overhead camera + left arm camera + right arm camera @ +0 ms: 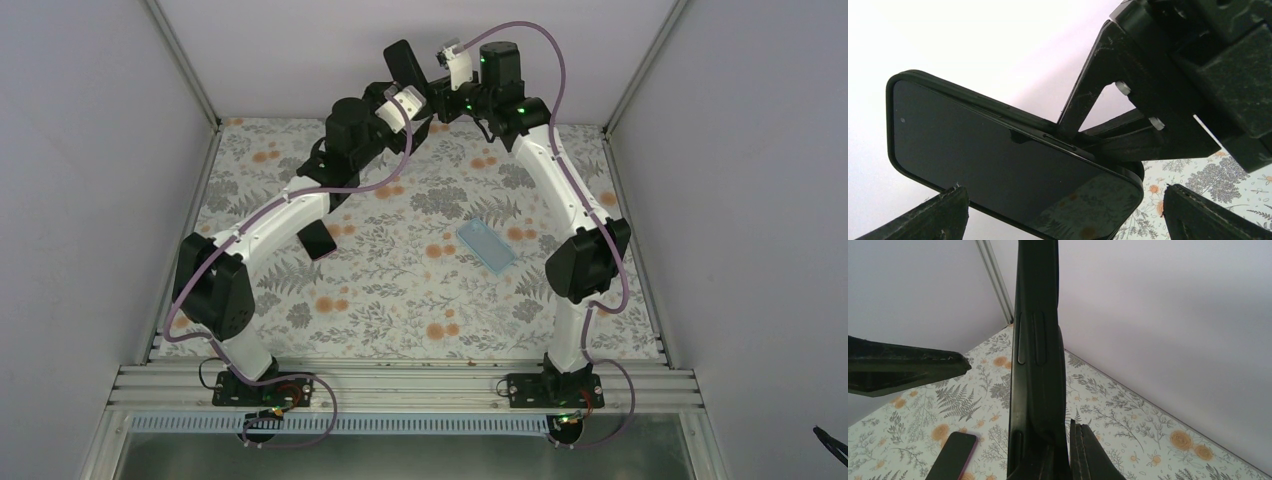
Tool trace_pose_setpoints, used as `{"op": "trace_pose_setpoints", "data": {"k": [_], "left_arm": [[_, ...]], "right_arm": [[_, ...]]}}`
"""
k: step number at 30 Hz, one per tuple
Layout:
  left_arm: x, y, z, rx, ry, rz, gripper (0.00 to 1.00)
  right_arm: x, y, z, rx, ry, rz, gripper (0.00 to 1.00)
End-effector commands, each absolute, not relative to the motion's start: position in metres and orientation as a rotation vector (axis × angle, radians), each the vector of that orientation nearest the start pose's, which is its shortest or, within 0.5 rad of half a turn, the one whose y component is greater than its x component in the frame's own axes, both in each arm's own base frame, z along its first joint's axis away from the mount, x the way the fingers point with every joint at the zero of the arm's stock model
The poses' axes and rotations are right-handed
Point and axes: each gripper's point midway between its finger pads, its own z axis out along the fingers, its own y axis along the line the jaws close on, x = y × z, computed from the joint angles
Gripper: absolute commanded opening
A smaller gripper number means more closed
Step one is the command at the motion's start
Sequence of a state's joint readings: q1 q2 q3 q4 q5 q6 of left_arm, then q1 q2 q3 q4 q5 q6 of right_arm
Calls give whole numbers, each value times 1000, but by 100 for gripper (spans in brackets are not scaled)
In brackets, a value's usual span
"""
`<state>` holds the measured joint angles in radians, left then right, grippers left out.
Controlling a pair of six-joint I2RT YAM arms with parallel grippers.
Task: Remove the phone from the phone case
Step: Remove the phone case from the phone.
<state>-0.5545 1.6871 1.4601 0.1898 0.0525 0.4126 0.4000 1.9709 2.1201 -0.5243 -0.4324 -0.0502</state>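
Phone (998, 160) sits fully in its case (973, 97), pinched by right gripper (1071, 138) mid-frame. Left gripper (1063, 202) gapes open; removal not yet done

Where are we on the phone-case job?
Done: the black phone in its black rubbery case is up in the air, off the floral table. In hand: the right claw pinches its long edge, and the left claw sits open around it. Left: the case rims the screen all round, so the separation itself isn't started.
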Motion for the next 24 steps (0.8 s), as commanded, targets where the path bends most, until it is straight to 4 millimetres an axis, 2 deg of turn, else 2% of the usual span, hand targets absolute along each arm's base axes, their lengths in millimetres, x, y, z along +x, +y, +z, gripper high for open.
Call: {"op": "trace_pose_setpoints", "data": {"k": [1, 8, 15, 21, 24], "left_arm": [[466, -301, 364, 800, 1406, -151, 95], [477, -303, 356, 794, 1427, -126, 95], [482, -295, 364, 731, 1420, -98, 95], [468, -303, 374, 778, 1382, -168, 95], [467, -303, 377, 775, 1382, -176, 96]], "right_arm": [[489, 295, 419, -708, 1683, 681, 3], [487, 295, 420, -710, 1682, 695, 3], [484, 297, 419, -716, 1681, 707, 3], [487, 297, 414, -722, 1690, 697, 3], [487, 298, 413, -722, 1691, 704, 3]]}}
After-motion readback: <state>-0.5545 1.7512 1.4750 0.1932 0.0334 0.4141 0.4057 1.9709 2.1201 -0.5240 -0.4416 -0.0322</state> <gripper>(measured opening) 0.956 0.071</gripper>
